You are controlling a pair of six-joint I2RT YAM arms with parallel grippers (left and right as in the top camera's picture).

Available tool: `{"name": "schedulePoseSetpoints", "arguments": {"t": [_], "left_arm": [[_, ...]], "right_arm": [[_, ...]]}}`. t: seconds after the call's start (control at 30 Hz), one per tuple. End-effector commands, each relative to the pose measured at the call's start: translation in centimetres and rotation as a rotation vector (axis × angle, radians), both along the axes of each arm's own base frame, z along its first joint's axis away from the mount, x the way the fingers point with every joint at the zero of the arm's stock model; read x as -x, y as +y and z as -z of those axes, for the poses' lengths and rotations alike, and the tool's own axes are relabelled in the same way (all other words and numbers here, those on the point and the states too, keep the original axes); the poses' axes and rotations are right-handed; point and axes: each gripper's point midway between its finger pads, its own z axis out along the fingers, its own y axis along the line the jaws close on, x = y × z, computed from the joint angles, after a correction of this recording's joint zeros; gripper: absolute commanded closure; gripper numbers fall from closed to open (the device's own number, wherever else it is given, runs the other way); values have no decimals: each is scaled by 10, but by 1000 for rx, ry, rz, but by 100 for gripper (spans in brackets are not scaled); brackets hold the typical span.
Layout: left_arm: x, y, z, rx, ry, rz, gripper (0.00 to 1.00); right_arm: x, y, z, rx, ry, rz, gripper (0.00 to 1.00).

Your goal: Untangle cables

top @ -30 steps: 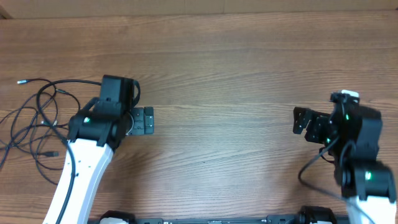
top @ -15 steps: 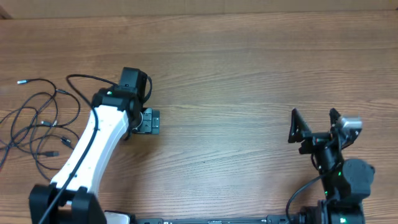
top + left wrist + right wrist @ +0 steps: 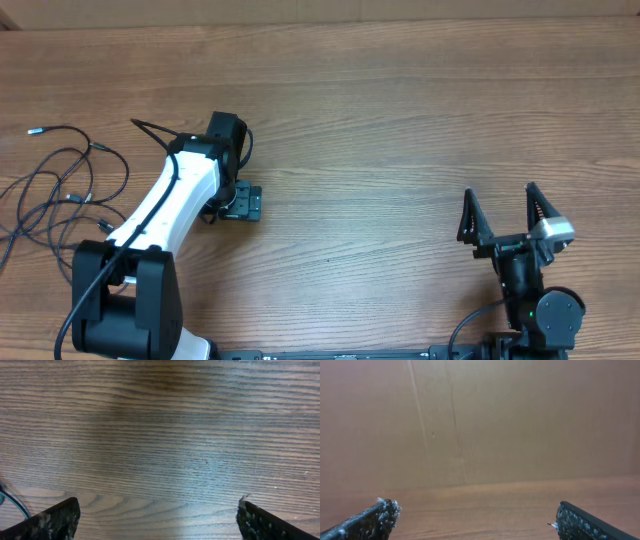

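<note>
The cables (image 3: pixel 62 200) are thin black cords lying in loose tangled loops at the far left of the wooden table (image 3: pixel 380 120), with small plug ends showing. My left gripper (image 3: pixel 240 203) is to the right of them, apart from them, pointing down at bare wood. In the left wrist view it (image 3: pixel 157 525) is open and empty, with both fingertips (image 3: pixel 52 521) at the lower corners. My right gripper (image 3: pixel 500 215) is at the front right, far from the cables, open and empty. In the right wrist view it (image 3: pixel 477 520) faces a brown wall.
A thin dark strand (image 3: pixel 10 500) crosses the lower left corner of the left wrist view; I cannot tell whose it is. A cardboard-brown wall (image 3: pixel 480 420) stands behind the table's far edge.
My left arm has lowered its gripper toward the table. My right arm has pulled back toward the front edge with its jaws spread wide.
</note>
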Motion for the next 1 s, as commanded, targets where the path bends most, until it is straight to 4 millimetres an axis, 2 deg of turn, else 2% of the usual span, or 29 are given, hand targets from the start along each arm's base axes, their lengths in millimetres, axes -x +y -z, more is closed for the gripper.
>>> {"name": "schedulePoseSetpoints", "arguments": {"t": [0.0,0.23,0.33,0.43,0.97], "left_arm": [[2,2,4,-12,11,-13,0],[2,2,4,-12,11,-13,0],[2,2,4,-12,12,-13,1],[2,2,4,-12,11,-13,0],[2,2,4,-12,11,-13,1]], "right_arm": [[4,2,2,4,-50,-10,0],[4,-7,3,-3,-50,41,0],[-1,-13,25,-10,43,81,0],[-3,-16,64,-8,202,98,0],[-3,-21,64,-11,202,122,0]]}}
